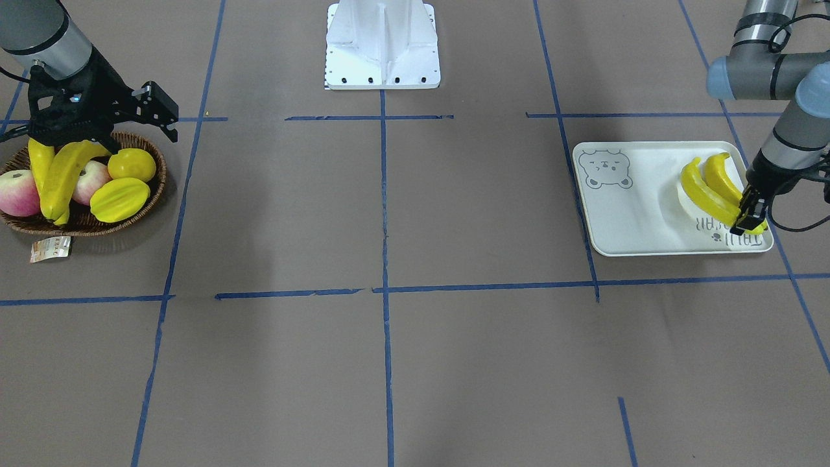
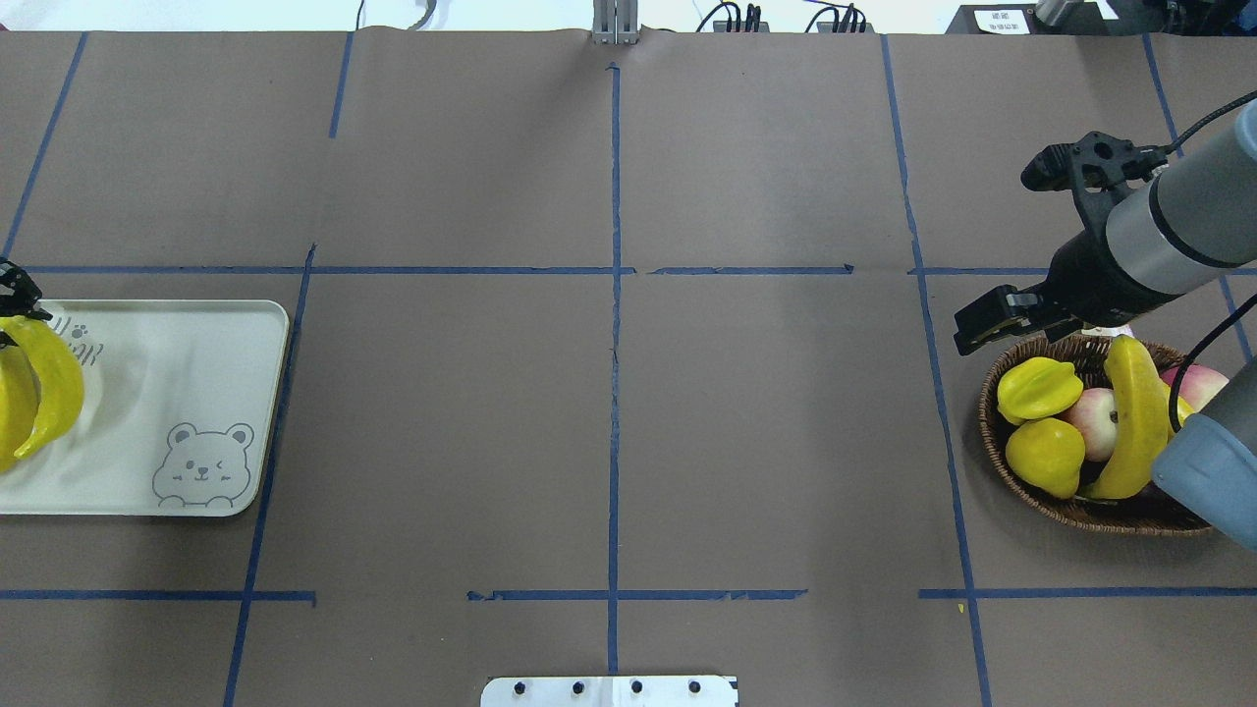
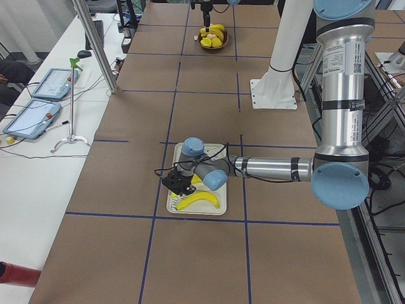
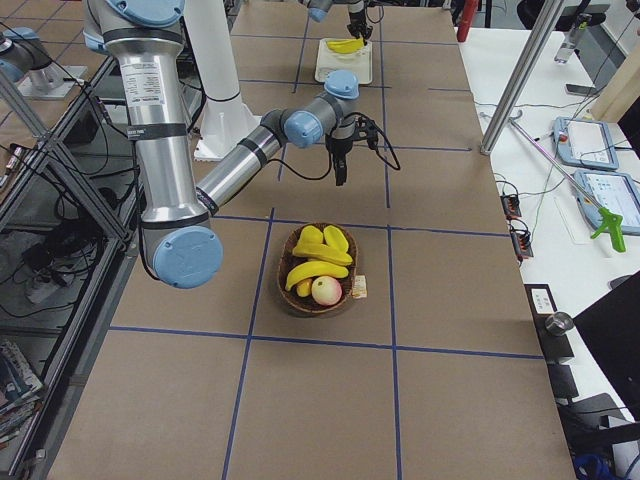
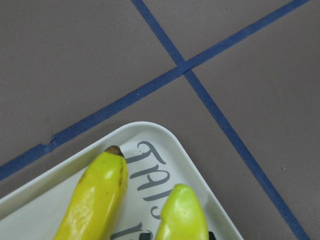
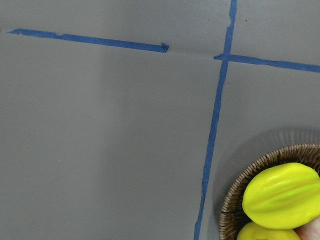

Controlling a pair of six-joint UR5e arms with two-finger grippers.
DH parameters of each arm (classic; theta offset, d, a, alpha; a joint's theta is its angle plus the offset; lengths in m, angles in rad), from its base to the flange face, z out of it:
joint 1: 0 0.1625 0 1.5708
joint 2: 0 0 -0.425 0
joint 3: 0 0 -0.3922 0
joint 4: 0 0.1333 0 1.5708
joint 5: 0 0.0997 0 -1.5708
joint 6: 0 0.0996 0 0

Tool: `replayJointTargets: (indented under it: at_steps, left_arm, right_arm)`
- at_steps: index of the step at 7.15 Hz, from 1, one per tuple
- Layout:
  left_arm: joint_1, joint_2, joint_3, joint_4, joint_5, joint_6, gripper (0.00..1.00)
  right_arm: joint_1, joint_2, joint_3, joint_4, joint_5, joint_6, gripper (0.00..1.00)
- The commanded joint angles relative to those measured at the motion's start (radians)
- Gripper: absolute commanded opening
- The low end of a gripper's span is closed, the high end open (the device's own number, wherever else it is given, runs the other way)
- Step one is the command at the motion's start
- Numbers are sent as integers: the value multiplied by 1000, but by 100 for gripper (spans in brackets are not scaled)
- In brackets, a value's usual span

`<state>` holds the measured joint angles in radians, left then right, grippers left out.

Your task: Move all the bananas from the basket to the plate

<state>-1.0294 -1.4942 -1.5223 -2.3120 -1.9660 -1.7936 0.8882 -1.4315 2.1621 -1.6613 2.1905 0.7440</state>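
One yellow banana lies on the off-white bear-face plate [image 1: 635,214], with another beside it; their tips show in the left wrist view [image 5: 95,200]. My left gripper [image 1: 749,219] is low over the end of the nearer one, fingers on either side of its tip. I cannot tell whether it is clamped. Two more bananas [image 1: 65,175] lie in the wicker basket [image 1: 152,194]. My right gripper [image 1: 74,133] hovers open and empty by the basket's edge nearest mid-table.
The basket also holds two pink apples [image 1: 18,193], a ridged yellow starfruit [image 1: 120,199] and a round yellow fruit [image 1: 131,164]. Its paper tag [image 1: 50,248] lies on the table. The white robot base [image 1: 382,45] stands mid-table. Blue tape lines cross the brown table.
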Motion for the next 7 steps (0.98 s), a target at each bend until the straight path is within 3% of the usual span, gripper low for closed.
replayJointTargets:
  at_steps: [1, 2, 3, 5, 7]
  left_arm:
    - [-5, 2, 16, -7, -7, -3, 52]
    - [-5, 2, 19, -26, -7, -3, 85]
    - [-5, 2, 13, -26, -10, 6, 100]
    - [-29, -3, -42, -17, -118, 8, 100]
    - [-26, -4, -200, 34, -139, 10, 100]
  right_arm:
    - [0, -1, 1, 0, 0, 0, 100]
    - [0, -1, 1, 0, -2, 2, 100]
    - [0, -1, 2, 0, 0, 2, 100]
    - [0, -10, 15, 0, -2, 2, 100]
    - [0, -15, 13, 0, -3, 2, 100]
